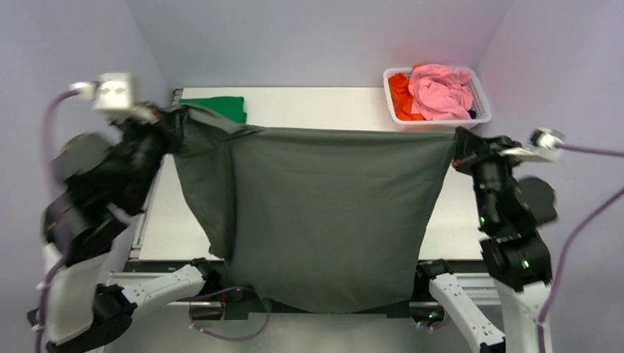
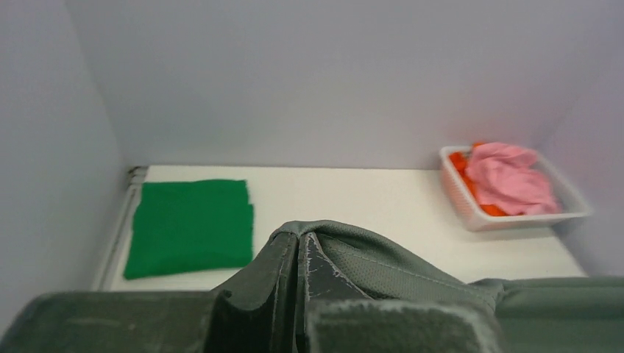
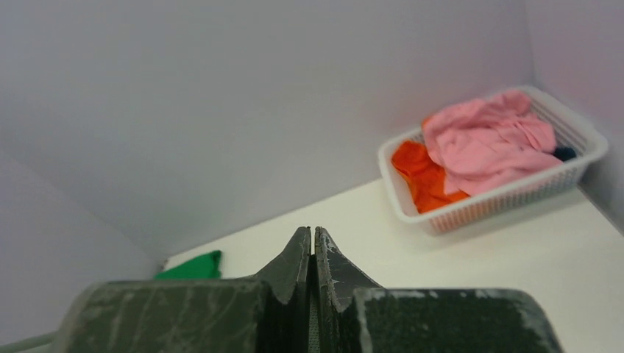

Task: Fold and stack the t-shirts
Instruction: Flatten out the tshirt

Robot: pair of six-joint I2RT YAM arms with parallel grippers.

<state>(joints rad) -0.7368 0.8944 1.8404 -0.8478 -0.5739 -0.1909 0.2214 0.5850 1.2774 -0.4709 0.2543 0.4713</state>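
Observation:
The dark charcoal-grey t-shirt point(image 1: 324, 213) hangs spread out in the air between my two grippers, its lower edge draping over the table's near edge. My left gripper point(image 1: 171, 118) is shut on its upper left corner; the cloth point(image 2: 412, 268) wraps over the closed fingertips in the left wrist view. My right gripper point(image 1: 460, 143) is shut on the upper right corner; a strip of grey mesh cloth point(image 3: 314, 323) shows between its closed fingers. The bright green t-shirt point(image 1: 221, 107) lies folded flat at the table's far left, also in the left wrist view point(image 2: 191, 226).
A white mesh basket point(image 1: 482, 110) at the far right corner holds pink and orange clothes; it also shows in the right wrist view point(image 3: 508, 195). The white table point(image 1: 331, 107) is walled on three sides by pale lilac panels.

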